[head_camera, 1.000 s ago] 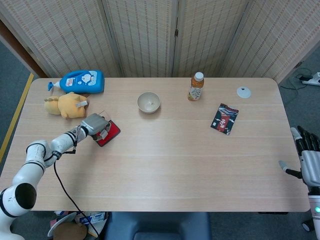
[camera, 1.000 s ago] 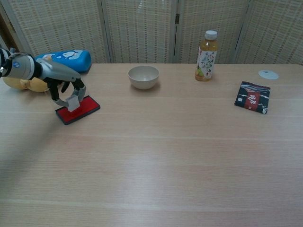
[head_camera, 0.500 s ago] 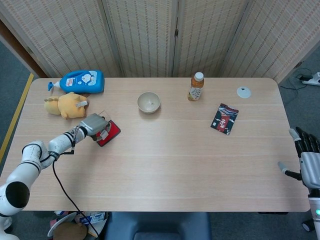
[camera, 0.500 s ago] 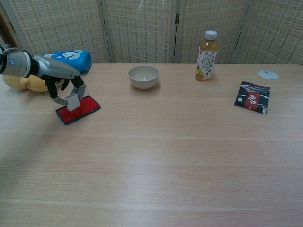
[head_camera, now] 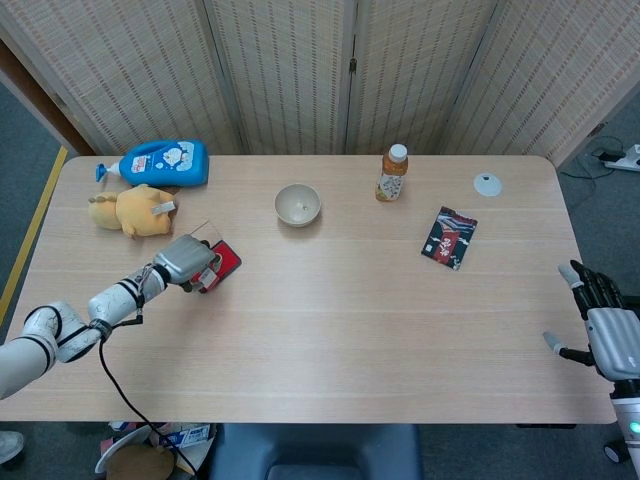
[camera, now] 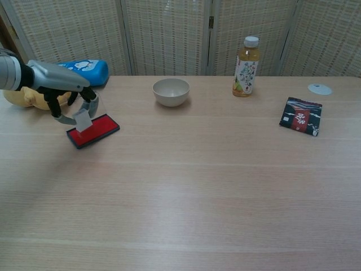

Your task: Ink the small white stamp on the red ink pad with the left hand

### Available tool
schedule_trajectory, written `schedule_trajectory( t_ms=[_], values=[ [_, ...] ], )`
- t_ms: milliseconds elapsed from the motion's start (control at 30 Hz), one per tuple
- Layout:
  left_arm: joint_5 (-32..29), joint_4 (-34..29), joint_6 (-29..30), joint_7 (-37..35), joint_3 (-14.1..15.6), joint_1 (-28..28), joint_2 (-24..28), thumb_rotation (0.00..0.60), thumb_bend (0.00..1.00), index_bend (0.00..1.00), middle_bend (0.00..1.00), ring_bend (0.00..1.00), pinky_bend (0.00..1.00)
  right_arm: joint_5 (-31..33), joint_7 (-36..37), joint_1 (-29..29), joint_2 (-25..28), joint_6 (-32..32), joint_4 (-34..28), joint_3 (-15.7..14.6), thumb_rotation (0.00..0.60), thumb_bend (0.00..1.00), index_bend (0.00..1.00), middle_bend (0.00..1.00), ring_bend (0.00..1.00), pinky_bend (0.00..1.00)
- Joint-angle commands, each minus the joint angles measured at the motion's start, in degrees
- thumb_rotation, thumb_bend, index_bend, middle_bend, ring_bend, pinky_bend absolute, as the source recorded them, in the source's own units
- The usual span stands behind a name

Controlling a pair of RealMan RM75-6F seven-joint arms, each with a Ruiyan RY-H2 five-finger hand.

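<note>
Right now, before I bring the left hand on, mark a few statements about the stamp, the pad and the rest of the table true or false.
1. The left hand holds the small white stamp. True.
2. The red ink pad lies right of the bowl in the chest view. False: it lies left of the bowl.
3. The right hand holds the bottle. False: it is off the table's right edge holding nothing, and the bottle stands near the far edge.
4. The dark packet lies flat on the table. True.
5. The blue bottle stands upright. False: it lies on its side.
</note>
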Motion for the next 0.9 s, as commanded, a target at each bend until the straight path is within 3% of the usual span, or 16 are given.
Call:
schedule_trajectory(
  t_ms=[33, 233, 467, 900],
  values=[
    [-8.95, -10.07, -0.58, 13.14, -4.16, 2.87, 4.25, 0.6, 0.33, 0.56, 0.49, 0.28, 0.42, -1.34, 0.89, -0.25, 0.47, 0.77, -0.13, -0.7, 0.6, 0.21, 0.0, 0.0, 0.0, 0.0],
    [-16.77, -15.53, 0.71, 25.32, -5.81, 4.79, 3.95, 0.6, 0.33, 0.56, 0.49, 0.28, 0.42, -4.2, 1.64, -1.07, 0.9, 3.09, -0.57, -1.85, 0.6, 0.21, 0.0, 0.0, 0.0, 0.0],
    [-22.87, -16.32, 1.66, 33.96, -6.77, 5.69, 0.63, 0.6, 0.33, 0.56, 0.49, 0.28, 0.42, -5.91, 4.2, -1.83, 1.91, 5.14, -0.41, -2.52, 0.6, 0.21, 0.0, 0.0, 0.0, 0.0],
    [-25.47, -13.85, 1.04, 37.67, -7.92, 6.18, -3.8, 0.6, 0.33, 0.56, 0.49, 0.28, 0.42, -7.54, 6.24, -2.77, 2.61, 7.56, 0.01, -3.3, 0.6, 0.21, 0.0, 0.0, 0.0, 0.0]
  ],
)
